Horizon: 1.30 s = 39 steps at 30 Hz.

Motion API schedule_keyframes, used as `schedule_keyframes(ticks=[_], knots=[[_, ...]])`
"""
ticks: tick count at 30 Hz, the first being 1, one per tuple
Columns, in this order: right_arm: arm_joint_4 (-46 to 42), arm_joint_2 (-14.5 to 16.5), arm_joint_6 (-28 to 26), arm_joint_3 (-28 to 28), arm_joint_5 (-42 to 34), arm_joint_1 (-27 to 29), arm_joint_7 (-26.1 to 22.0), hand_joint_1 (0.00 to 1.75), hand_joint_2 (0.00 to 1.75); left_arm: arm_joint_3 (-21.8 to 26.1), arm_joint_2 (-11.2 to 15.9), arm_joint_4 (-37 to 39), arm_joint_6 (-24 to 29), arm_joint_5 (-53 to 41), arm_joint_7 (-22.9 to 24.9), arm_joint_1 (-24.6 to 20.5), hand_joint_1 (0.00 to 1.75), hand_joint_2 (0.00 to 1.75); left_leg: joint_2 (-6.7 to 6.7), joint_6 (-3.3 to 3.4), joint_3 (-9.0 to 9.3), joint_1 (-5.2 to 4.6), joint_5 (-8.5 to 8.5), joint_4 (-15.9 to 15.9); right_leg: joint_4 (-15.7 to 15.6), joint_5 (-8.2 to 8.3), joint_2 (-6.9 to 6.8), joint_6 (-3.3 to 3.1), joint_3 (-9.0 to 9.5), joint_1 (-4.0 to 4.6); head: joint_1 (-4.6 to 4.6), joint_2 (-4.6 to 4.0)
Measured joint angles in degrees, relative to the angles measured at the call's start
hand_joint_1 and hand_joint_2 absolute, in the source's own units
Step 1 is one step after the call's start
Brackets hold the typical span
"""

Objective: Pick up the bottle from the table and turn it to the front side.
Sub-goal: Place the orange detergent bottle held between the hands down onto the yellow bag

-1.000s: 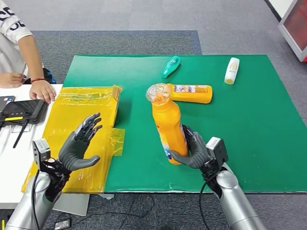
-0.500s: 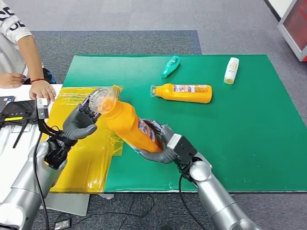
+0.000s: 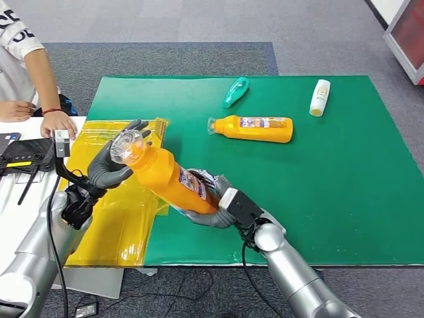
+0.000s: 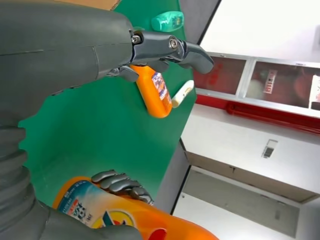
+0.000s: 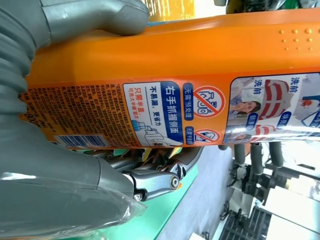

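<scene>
Currently the large orange plastic bottle with a clear cap (image 3: 167, 177) hangs tilted above the desk, over the edge where the green mat (image 3: 350, 199) meets the crinkled yellow plastic sheet (image 3: 114, 218). The right hand (image 3: 210, 211) grips its lower end, fingers (image 3: 203, 175) wrapped round the labelled body, thumb across the other side. The left hand (image 3: 110, 165) is open beside the capped end, fingers (image 3: 137, 126) extended, not curled round the cap. On the mat farther off lie a second orange bottle (image 3: 255, 128), a small teal tube (image 3: 236, 91) and a white bottle (image 3: 320, 97). A person's hand (image 3: 57, 123) rests at the desk's left side, beside a black router (image 3: 30, 156).
</scene>
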Motion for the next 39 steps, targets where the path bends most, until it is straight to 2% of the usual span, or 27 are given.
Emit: schedule_keyframes(ticks=[10,17,39], knots=[[1.26,0.40,-6.27,0.09,3.15,-0.65,3.30,1.73,1.75,-1.03,-0.02,-0.43,4.83,-3.01,0.27,-0.25,0.00,1.75,0.00,0.00,0.01,0.00,0.00,0.00,0.00,0.00,0.00,0.00,0.00,0.00,-0.01,0.00],[2.74,1.02,-8.06,-0.33,3.85,-1.09,3.96,1.75,1.75,-2.69,-1.67,-2.82,8.94,-7.28,0.69,-0.14,0.00,1.75,0.00,0.01,0.00,-0.01,0.00,0.00,0.00,0.01,0.00,0.01,0.01,-0.01,0.01,0.00],[4.45,1.91,-8.68,-0.94,4.17,-1.77,4.39,1.75,1.75,-3.60,-3.59,-5.48,10.15,-7.60,0.63,0.22,0.00,1.75,0.00,0.01,0.02,-0.01,-0.01,0.00,0.00,0.00,0.00,0.01,0.01,-0.01,0.00,0.00]])
